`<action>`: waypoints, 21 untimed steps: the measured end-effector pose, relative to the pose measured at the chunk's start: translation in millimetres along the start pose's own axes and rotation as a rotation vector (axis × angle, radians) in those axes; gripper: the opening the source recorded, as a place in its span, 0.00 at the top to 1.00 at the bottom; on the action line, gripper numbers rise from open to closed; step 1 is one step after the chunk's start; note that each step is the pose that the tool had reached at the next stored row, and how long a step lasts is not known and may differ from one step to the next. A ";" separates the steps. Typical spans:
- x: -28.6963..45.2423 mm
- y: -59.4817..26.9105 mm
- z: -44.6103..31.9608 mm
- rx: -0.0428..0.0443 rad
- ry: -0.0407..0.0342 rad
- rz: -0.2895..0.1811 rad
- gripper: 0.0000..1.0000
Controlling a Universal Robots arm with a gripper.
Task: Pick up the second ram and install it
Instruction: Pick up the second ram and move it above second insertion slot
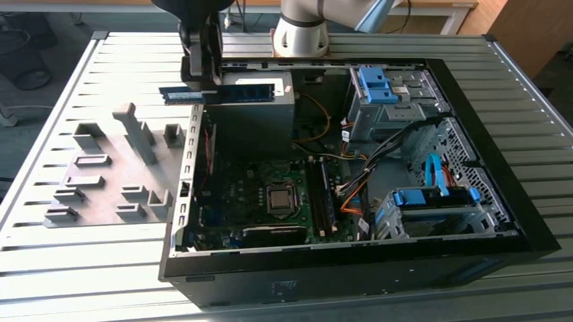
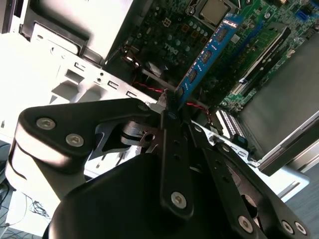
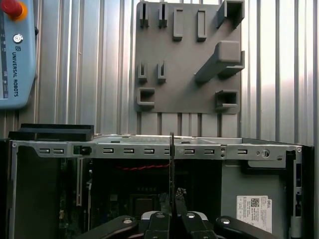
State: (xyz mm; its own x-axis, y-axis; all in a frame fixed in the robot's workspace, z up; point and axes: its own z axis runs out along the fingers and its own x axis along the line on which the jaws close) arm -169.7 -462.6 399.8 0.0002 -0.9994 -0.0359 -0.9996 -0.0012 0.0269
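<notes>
The second ram (image 1: 179, 95) is a thin blue-green stick with dark chips and a white label. My gripper (image 1: 201, 86) is shut on its middle and holds it level in the air, over the far left corner of the open computer case (image 1: 358, 268). In the second wrist view the ram (image 2: 204, 55) sticks out from my gripper (image 2: 175, 99), with the motherboard (image 2: 174, 30) below it. In the first wrist view the ram (image 3: 172, 159) shows edge-on as a thin line above my gripper (image 3: 172, 199). The memory slots (image 1: 323, 194) lie beside the processor (image 1: 280, 198).
A grey fixture plate (image 1: 107, 181) with raised blocks lies on the slatted table, on the exterior view's left of the case. Inside the case are blue drive brackets (image 1: 430, 198), orange and blue cables (image 1: 353, 201) and a grey metal box (image 1: 255, 117). A teach pendant (image 3: 15, 50) lies on the table.
</notes>
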 end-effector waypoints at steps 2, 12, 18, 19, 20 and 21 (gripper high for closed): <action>0.0 -1.9 -0.1 0.0000 0.0001 0.000 0.86; 0.0 -20.5 -0.5 -0.0001 0.0000 0.000 0.86; 0.0 -43.7 -0.7 0.0000 0.0001 0.000 0.86; 0.0 -47.6 -0.8 -0.0001 0.0001 0.000 0.86; 0.0 -51.6 -0.8 0.0000 0.0000 0.000 0.86; 0.0 -55.6 -0.9 0.0000 0.0000 0.000 0.86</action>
State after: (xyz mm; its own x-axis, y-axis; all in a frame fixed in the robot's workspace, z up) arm -114.1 -462.6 399.1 0.0003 -0.9994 -0.0359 -0.9996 -0.0013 0.0268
